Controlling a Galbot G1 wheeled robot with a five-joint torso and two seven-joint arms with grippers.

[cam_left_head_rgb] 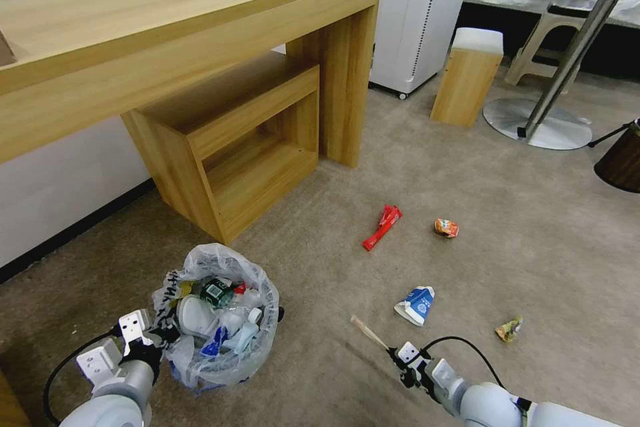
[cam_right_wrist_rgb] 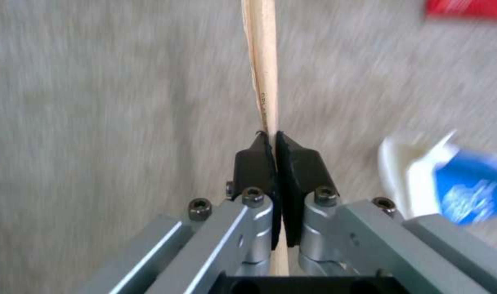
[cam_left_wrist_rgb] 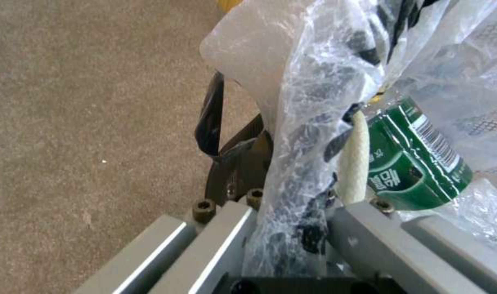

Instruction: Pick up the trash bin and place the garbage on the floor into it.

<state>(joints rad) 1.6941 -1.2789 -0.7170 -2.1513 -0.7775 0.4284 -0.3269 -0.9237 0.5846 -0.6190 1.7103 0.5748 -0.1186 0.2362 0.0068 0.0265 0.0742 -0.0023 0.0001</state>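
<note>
The floor (cam_left_head_rgb: 547, 240) is matt, short-pile beige carpet, slightly rough. The trash bin (cam_left_head_rgb: 220, 320) is lined with thin, crinkled clear plastic that catches glossy highlights; a green-labelled bottle (cam_left_wrist_rgb: 417, 163) inside it has a shiny printed label. The left claw (cam_left_head_rgb: 157, 333) has brushed grey metal housing and dark screws, its black pads pinching the plastic liner. The right claw (cam_right_wrist_rgb: 274, 141) has matt black rubbery fingers on smooth silver metal, closed on a pale, smooth wooden stick (cam_right_wrist_rgb: 265, 61). The blue-white carton (cam_left_head_rgb: 417, 303) looks like coated paper. The worktop (cam_left_head_rgb: 167, 33) is satin light wood-grain laminate.
</note>
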